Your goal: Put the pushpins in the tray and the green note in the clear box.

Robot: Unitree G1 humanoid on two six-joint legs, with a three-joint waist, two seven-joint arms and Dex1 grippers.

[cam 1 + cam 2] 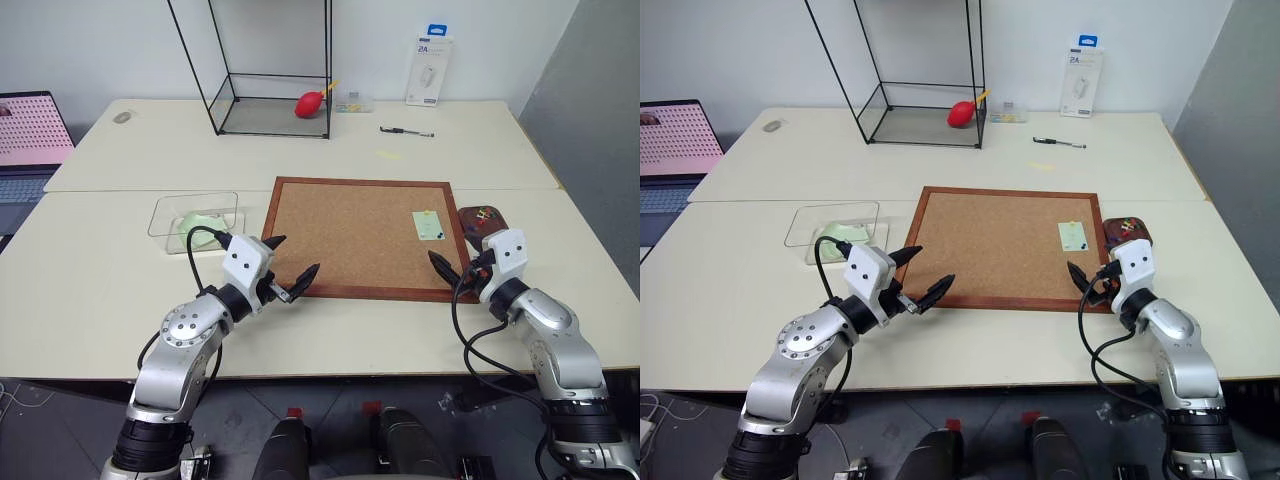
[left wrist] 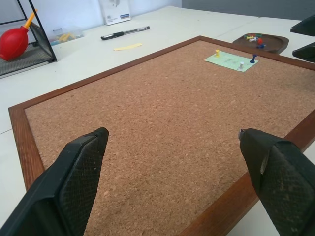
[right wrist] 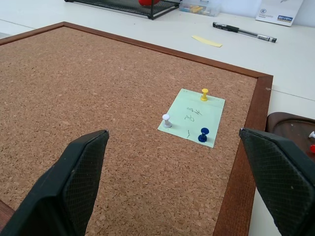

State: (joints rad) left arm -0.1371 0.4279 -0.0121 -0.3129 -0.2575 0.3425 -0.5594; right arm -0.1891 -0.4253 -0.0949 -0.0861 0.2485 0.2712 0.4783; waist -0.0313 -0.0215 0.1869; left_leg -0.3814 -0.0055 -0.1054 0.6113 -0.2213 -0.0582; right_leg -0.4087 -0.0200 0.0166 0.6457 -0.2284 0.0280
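The pale green note [image 3: 189, 114] lies on the cork board [image 1: 350, 240] near its right edge, pinned by three pushpins: yellow [image 3: 204, 93], white [image 3: 167, 120] and blue [image 3: 204, 135]. Just right of the board sits the dark brown tray [image 1: 484, 220] with several coloured pushpins in it. The clear box [image 1: 195, 218] stands left of the board and holds a rumpled pale green sheet. My left gripper [image 1: 293, 258] hovers open over the board's near left corner. My right gripper [image 1: 455, 268] is open at the near right corner, a little short of the note.
A tall black-wire glass case [image 1: 270, 70] with a red blower [image 1: 310, 103] stands at the back. A pen [image 1: 406, 131], a tiny yellow slip [image 1: 390, 153] and a white package [image 1: 430, 70] lie behind the board. A laptop [image 1: 30, 140] sits far left.
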